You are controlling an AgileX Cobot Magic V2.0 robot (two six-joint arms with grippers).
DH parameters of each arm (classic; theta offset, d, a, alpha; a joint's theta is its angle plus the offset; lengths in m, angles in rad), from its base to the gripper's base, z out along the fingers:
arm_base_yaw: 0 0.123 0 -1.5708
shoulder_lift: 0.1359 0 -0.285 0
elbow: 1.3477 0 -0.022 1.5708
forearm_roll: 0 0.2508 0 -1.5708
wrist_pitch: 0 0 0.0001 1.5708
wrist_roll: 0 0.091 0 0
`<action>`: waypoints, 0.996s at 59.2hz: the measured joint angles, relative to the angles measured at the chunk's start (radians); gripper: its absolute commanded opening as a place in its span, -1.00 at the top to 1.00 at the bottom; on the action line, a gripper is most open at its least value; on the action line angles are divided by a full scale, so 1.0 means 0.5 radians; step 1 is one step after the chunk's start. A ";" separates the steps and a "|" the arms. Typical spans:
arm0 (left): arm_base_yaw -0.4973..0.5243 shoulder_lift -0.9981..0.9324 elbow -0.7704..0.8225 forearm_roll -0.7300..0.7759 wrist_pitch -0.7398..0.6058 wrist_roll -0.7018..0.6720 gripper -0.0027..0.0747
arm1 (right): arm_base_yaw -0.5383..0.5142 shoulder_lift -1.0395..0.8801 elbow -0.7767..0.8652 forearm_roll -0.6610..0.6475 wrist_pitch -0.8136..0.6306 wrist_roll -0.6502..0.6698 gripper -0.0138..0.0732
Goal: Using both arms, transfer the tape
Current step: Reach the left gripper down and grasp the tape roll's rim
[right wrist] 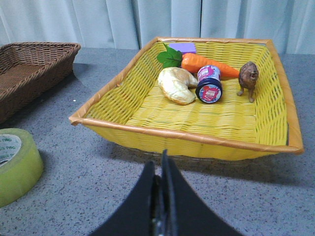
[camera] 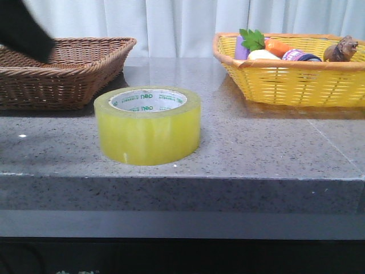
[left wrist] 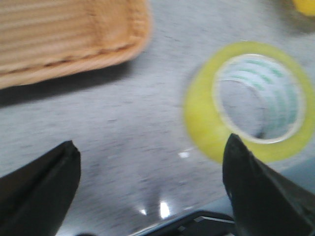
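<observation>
I am at the opening step: the tape [camera: 147,124], a wide yellow roll, lies flat on the grey bench [camera: 274,148] with its white core facing up, and neither arm holds it. It sits just in front of the brown wicker basket [camera: 60,71], near that basket's right corner, and well apart from the yellow basket [camera: 291,80] of toy food on its other side.

My left claw [left wrist: 150,191] hangs above the bench with its two black fingers spread wide and nothing between them; the tape lies off to one side of the gap, close by one fingertip, not yet touched. That view is blurred.

My right claw [right wrist: 161,194] is pressed closed and empty, pointing toward the yellow basket.

I judge the next move is centring the left claw over the tape's wall and descending.
</observation>
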 measured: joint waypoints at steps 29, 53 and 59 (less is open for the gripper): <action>-0.120 0.689 -0.408 -0.266 0.033 -0.009 -0.43 | 0.000 0.000 0.000 -0.003 0.000 0.000 0.89; -0.120 0.824 -0.426 -0.269 0.036 -0.007 -0.07 | 0.000 0.000 0.000 -0.007 0.000 0.000 0.89; -0.120 0.837 -0.426 -0.269 0.036 -0.007 0.24 | 0.000 0.000 0.000 -0.007 0.000 0.000 0.89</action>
